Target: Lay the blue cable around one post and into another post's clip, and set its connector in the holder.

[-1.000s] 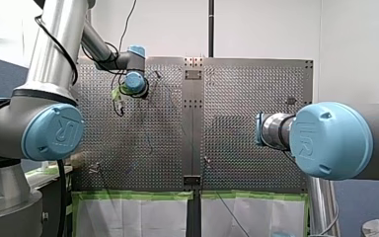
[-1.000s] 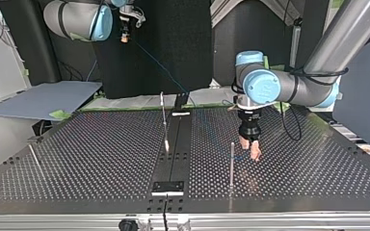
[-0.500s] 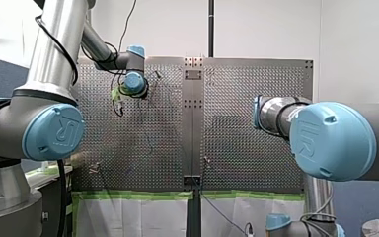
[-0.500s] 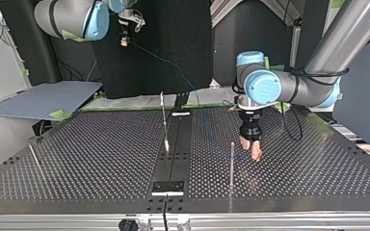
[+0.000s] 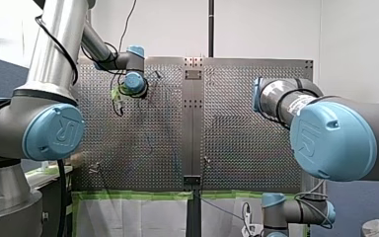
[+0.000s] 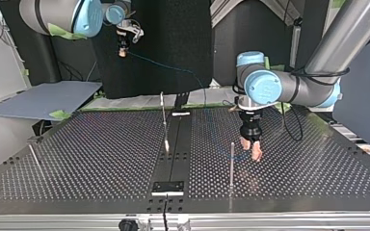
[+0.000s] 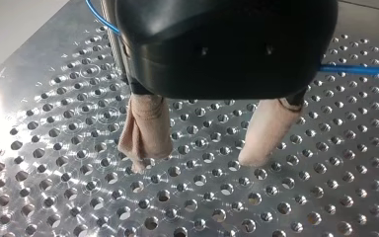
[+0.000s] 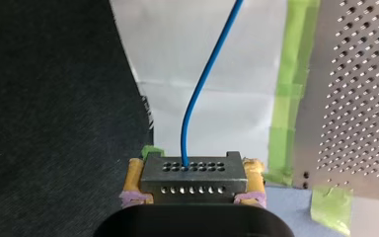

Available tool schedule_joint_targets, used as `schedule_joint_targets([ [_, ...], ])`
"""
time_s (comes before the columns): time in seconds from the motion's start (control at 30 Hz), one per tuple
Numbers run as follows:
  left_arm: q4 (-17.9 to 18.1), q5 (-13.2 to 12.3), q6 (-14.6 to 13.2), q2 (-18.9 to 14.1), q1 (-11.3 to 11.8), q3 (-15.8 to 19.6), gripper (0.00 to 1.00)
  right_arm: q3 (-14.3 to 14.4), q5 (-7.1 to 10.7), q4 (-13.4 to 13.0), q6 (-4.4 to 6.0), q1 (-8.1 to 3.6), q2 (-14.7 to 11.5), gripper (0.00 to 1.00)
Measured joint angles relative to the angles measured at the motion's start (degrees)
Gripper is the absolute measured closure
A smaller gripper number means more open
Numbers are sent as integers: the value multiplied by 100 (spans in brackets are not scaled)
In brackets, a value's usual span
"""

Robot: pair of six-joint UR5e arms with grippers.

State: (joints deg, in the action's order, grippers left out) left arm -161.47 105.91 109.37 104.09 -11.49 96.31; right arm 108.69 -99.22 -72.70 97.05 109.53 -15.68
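Observation:
My right gripper (image 8: 190, 195) is shut with its yellow pads on a dark connector (image 8: 190, 175). It hangs beyond the table's far edge, high at the top view's left (image 6: 122, 48). The blue cable (image 6: 173, 67) runs from the connector down to the perforated plate near my left gripper. In the right wrist view the blue cable (image 8: 200, 94) leaves the connector straight ahead. My left gripper (image 7: 197, 160) stands open just above the plate, beige pads apart, nothing between them; the cable (image 7: 358, 70) passes behind it. A thin post (image 6: 231, 163) stands beside my left gripper (image 6: 251, 148).
A second post (image 6: 164, 120) rises at the plate's middle and a third (image 6: 34, 156) leans at the top view's left. A black block (image 6: 168, 186) sits on the centre strip by the near edge. Green tape (image 8: 288, 89) lines the table's edge.
My right arm has carried the connector lower, and its wrist has come into the front view's bottom. The cable has swung with it. My left gripper has stayed in place.

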Motion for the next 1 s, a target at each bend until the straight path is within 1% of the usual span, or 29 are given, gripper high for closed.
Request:
schedule_joint_targets([
  [0.13, 0, -2, -1, 0, 0, 2, 0, -71, 89, 225, -6, 5, -227, 100],
  [0.3, -4, 2, 2, 0, 1, 3, 0, -192, 106, 507, 13, -13, -509, 100],
  [0.4, -5, 4, 3, -1, 2, 4, 0, -221, 101, 677, 84, -36, -677, 100],
  [0.53, -4, 4, 5, -1, 2, 4, 0, -234, 97, 897, 244, -78, -897, 100],
  [0.63, -2, 4, 4, 0, 3, 3, 0, -232, 93, 1071, 300, -135, -1072, 100],
  [0.7, -1, 4, 5, 0, 3, 2, 0, -231, 73, 1173, 313, -173, -1175, 100],
  [0.83, -2, 4, 4, 0, 7, 4, 0, -230, -83, 1407, 317, -274, -1408, 100],
  [0.9, -2, 4, 1, -2, 9, 4, 0, -230, -162, 1476, 309, -307, -1497, 100],
  [0.93, -1, 4, 0, -2, 10, 4, 0, -229, -203, 1484, 286, -328, -1558, 100],
  [1.0, -1, 4, -2, -2, 10, 3, 0, -220, -216, 1443, 219, -353, -1661, 100],
])
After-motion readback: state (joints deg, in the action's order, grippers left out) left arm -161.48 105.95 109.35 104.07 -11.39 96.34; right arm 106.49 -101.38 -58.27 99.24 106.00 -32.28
